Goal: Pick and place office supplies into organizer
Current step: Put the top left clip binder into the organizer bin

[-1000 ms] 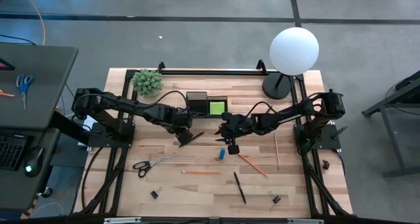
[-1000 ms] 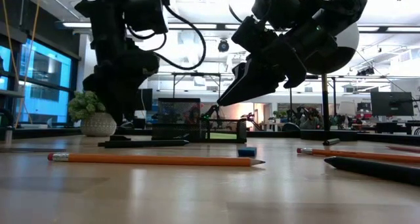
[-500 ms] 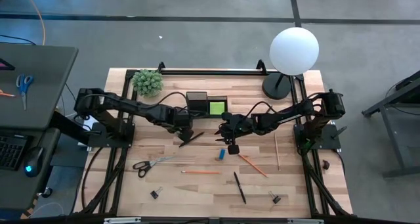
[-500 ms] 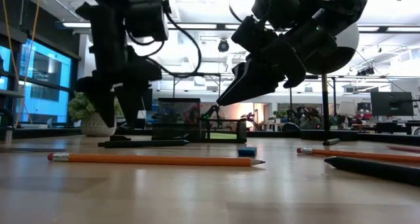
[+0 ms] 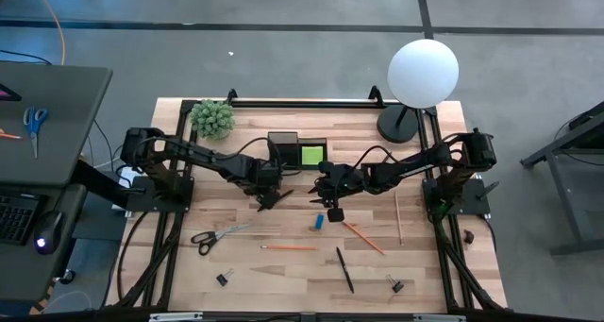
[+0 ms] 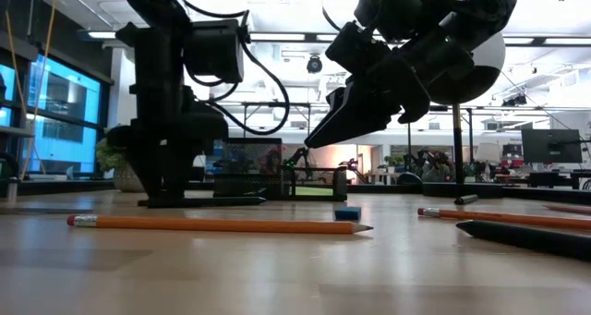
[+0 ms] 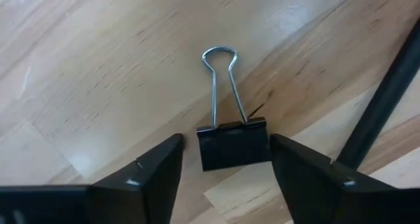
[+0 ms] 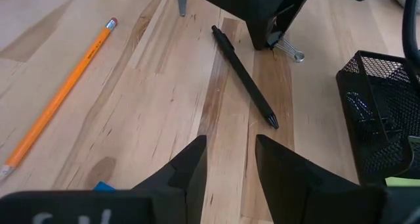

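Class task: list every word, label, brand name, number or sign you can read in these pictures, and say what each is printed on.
None can be read.
Right gripper: pale marks on its body at the right wrist view's lower edge, cut off, unreadable.
Binder clip, orange pencil, black pen, organizer: no print visible.
Screens in the room behind the table: too small to read.

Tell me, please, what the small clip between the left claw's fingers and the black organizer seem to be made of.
The clip: a matte black body, probably painted sheet metal, with shiny bent wire handles that glint silver. The organizer: black wire mesh, likely metal, since the wood behind shows through its fine grid. It stands on the table, pale wood with visible grain and plank seams.
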